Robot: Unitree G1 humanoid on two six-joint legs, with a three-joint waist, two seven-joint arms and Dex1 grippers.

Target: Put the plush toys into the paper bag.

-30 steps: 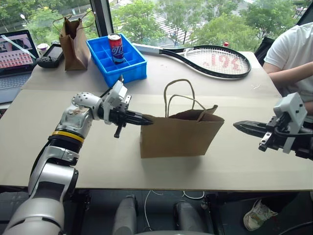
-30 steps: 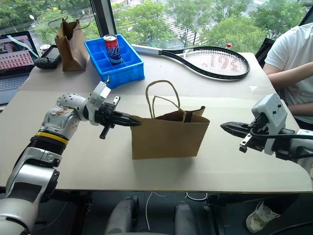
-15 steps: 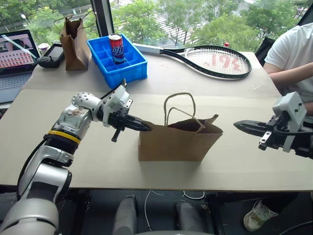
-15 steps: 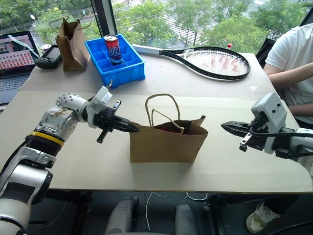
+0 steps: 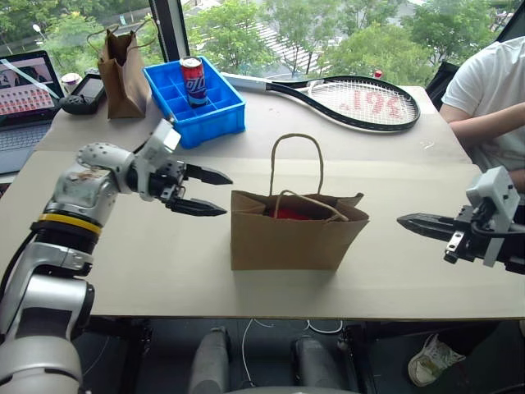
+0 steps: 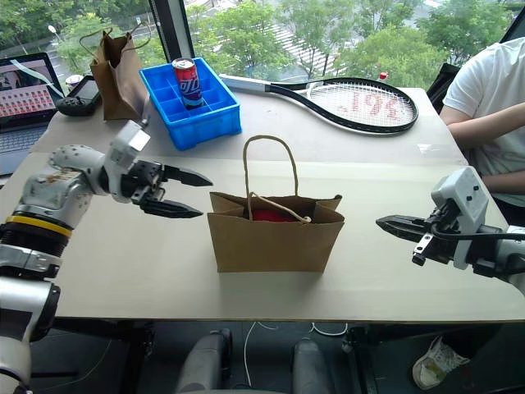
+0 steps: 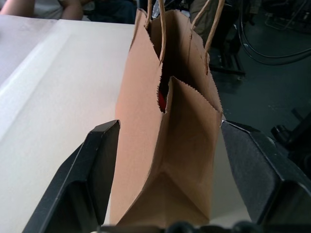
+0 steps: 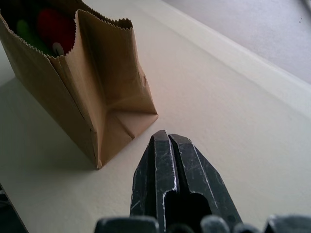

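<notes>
Kraft paper bag (image 5: 297,230) stands upright mid-bench (image 5: 394,271), the red chili (image 5: 283,213) and green toy (image 8: 25,30) already inside. Left tool (image 5: 215,192) hangs wide open just left of the bag, empty; right tool (image 5: 404,220), pinched shut and empty, waits well to its right. Packing looks finished; next, both arms likely need only draw clear.

– From the head we look forward and down over the table (image 5: 123,271); our two eye views share nearly everything, slightly offset.

– At the wrists we sit close: the left looks along its fingers at one narrow end of the paper bag (image 7: 165,145), the right at the other.
</notes>
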